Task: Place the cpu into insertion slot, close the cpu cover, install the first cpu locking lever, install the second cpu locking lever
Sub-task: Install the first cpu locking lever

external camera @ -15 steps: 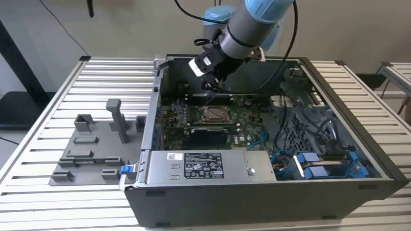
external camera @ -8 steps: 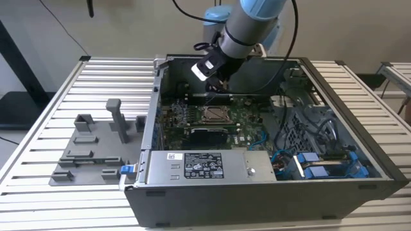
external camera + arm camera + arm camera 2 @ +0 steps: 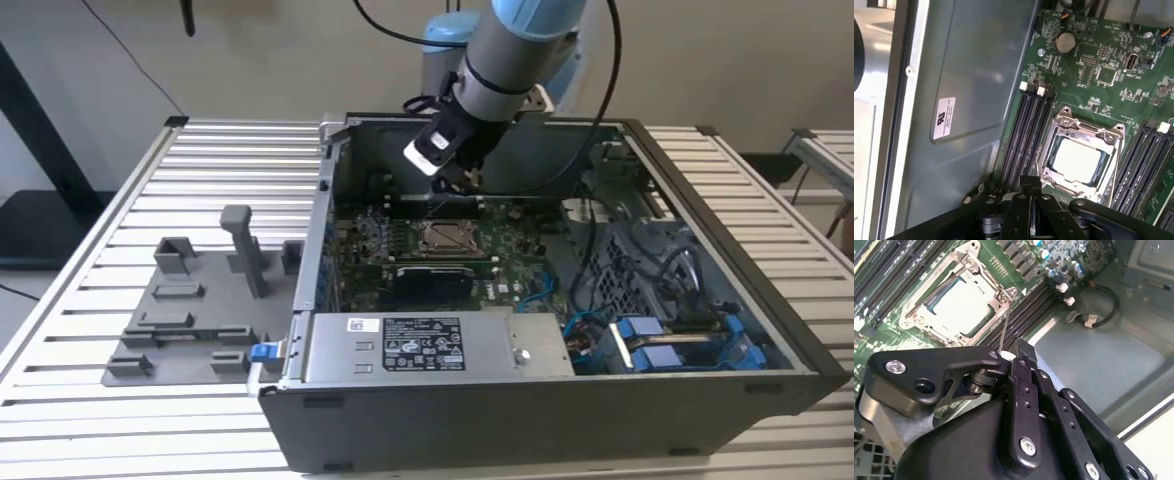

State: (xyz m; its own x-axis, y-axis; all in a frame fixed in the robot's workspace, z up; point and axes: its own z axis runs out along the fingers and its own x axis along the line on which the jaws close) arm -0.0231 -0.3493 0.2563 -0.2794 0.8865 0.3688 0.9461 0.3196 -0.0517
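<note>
The cpu lies flat in the insertion slot on the green motherboard, its pale top showing. The cpu cover, a silvery frame, lies down around it. One thin wire locking lever stands up at a corner of the socket, its free end close to my fingertips. I cannot tell whether it touches them. My gripper hovers above the board just beside the socket, shut with nothing seen between its fingers.
The grey computer case walls in the board on all sides. Black memory slots run beside the socket. A power supply and blue cables fill the near side. A grey fixture plate lies on the slatted table outside.
</note>
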